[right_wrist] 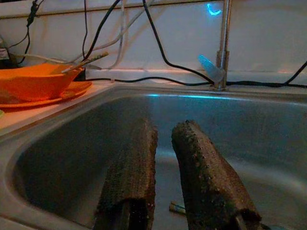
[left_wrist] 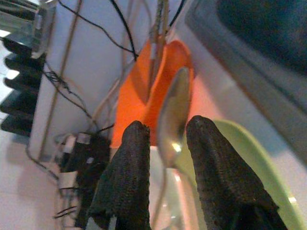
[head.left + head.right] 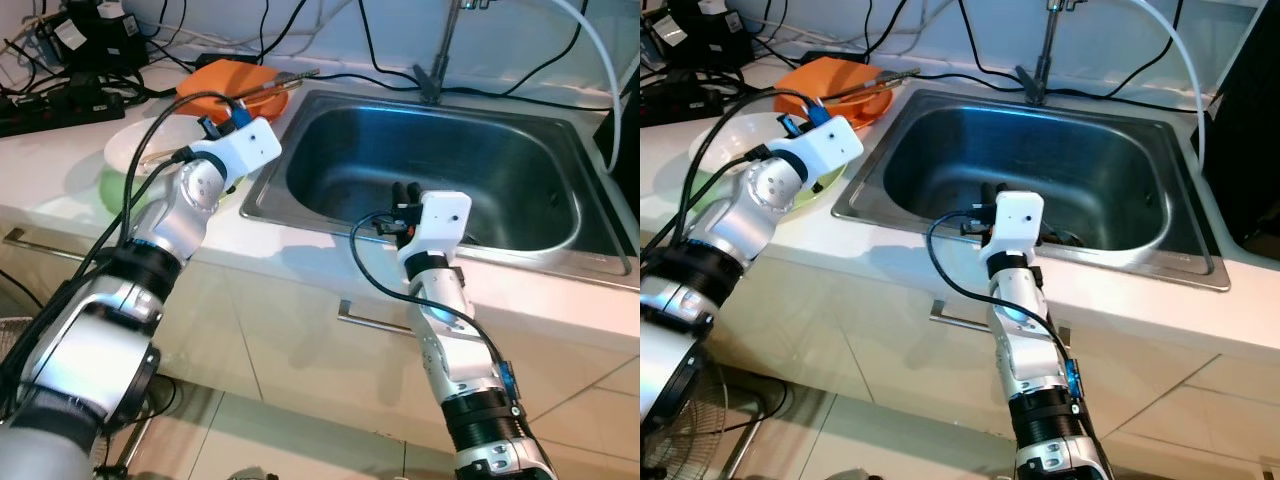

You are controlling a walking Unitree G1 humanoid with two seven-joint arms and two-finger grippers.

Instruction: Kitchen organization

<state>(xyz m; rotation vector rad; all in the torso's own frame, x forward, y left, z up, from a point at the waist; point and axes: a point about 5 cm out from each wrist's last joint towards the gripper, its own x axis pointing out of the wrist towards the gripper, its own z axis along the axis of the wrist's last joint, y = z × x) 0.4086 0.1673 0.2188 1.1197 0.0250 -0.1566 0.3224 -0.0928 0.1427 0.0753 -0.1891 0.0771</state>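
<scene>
Dishes [image 3: 232, 78] sat stacked upper left, unsorted; left gripper [image 2: 165, 143] was open around a spoon [image 2: 173, 115], right gripper [image 1: 163, 165] hung released over sink [image 3: 440, 160].

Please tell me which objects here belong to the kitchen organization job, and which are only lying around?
Belonging to the job:
- spoon, between the left end effector fingers
- orange bowl holding chopsticks
- green plate and white bowl
- sink, where the right end effector reaches in

Just lying about:
- black cables
- power strip
- faucet

Home kitchen: steel sink [image 3: 440, 170], faucet [image 3: 440, 55], countertop [image 3: 60, 170].
</scene>
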